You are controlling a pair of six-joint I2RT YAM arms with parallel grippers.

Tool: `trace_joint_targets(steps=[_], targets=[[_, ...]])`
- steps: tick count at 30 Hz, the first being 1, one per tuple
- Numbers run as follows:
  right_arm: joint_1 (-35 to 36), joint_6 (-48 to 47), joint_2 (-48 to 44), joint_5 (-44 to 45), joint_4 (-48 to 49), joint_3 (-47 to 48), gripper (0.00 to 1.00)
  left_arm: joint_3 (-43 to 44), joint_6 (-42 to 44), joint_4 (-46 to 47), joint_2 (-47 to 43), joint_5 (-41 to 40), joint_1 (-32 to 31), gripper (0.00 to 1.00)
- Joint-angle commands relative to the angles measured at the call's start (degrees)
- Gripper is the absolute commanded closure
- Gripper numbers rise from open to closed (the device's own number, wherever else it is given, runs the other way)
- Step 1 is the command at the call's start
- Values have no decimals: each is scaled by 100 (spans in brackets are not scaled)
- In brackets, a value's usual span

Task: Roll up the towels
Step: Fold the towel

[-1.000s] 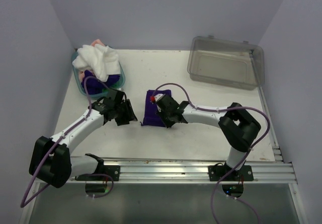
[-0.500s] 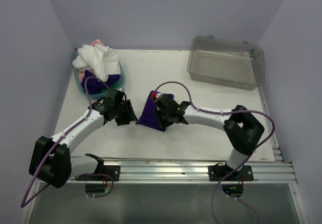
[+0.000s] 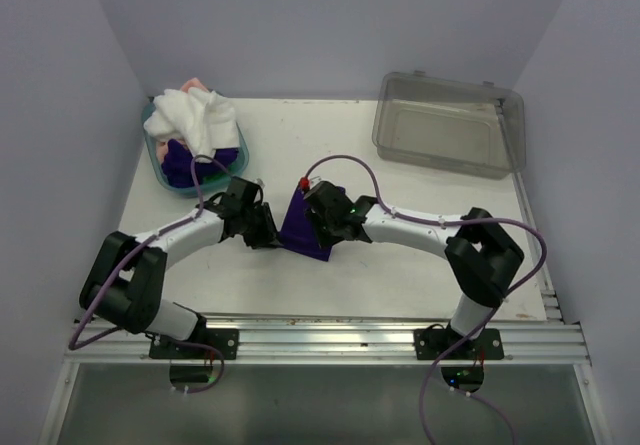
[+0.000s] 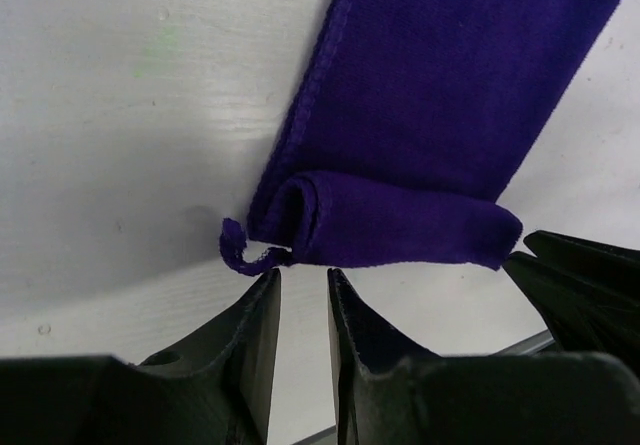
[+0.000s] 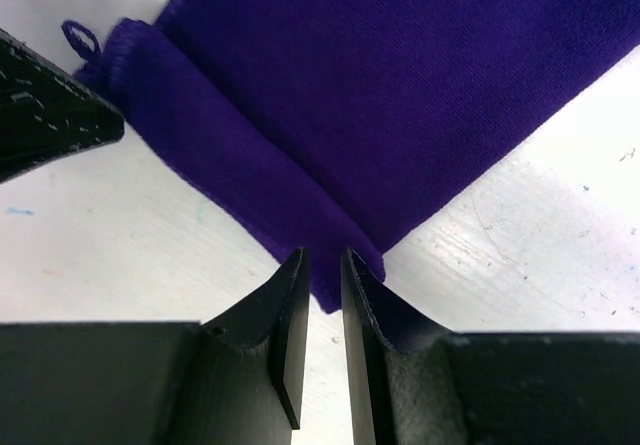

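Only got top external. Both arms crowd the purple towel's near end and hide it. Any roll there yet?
Observer: Yes. Left wrist shows the purple towel curled over at that end into a short roll.
Operator: Left gripper holding it?
Observer: No. The left gripper has its tips right at the roll's edge, narrowly apart, only table showing between them.
Operator: Right one?
Observer: The right gripper sits at the roll's other corner, with a narrow gap and cloth showing in it. Can't tell if it pinches.

Matt purple cloth towel (image 4: 430, 95); scuffed white table (image 4: 130, 115)
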Motion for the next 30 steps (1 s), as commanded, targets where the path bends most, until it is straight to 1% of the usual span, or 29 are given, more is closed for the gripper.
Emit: trace_joint_targets(steps=[1, 8, 12, 16, 19, 20, 21, 22, 23, 24, 25, 26, 30], targets=[[-33, -103, 191, 222, 77, -20, 77, 297, -17, 532, 370, 99, -11, 72], [-33, 46, 438, 47, 367, -275, 80, 658, 123, 621, 1109, -7, -2, 73], [29, 511, 280, -164, 586, -512, 80, 991, 308, 376, 1373, -191, 33, 73], [134, 881, 113, -94, 473, -531, 81, 1246, 475, 129, 1453, -305, 68, 73], [213, 952, -150, 133, 218, -391, 80, 1440, 606, -108, 1374, -358, 94, 70], [231, 873, -238, 265, 139, -338, 80, 1553, 676, -187, 1339, -402, 103, 66], [309, 803, -404, 388, 34, -242, 75, 1598, 712, -327, 1225, -455, 112, 63], [345, 724, -449, 685, -10, -197, 71, 1625, 747, -372, 1163, -473, 121, 56], [424, 532, -476, 775, -37, -145, 66, 1616, 791, -398, 1102, -473, 129, 42], [450, 417, -467, 872, -89, 4, 57, 1616, 817, -442, 988, -473, 147, 40], [477, 311, -363, 986, -133, 92, 54, 1590, 809, -451, 943, -473, 147, 38], [521, 110, -266, 1065, -212, 198, 53, 1538, 809, -469, 891, -473, 173, 36], [845, -304, 156, 1479, -415, 646, 47, 1370, 765, -574, 479, -446, 279, 36]])
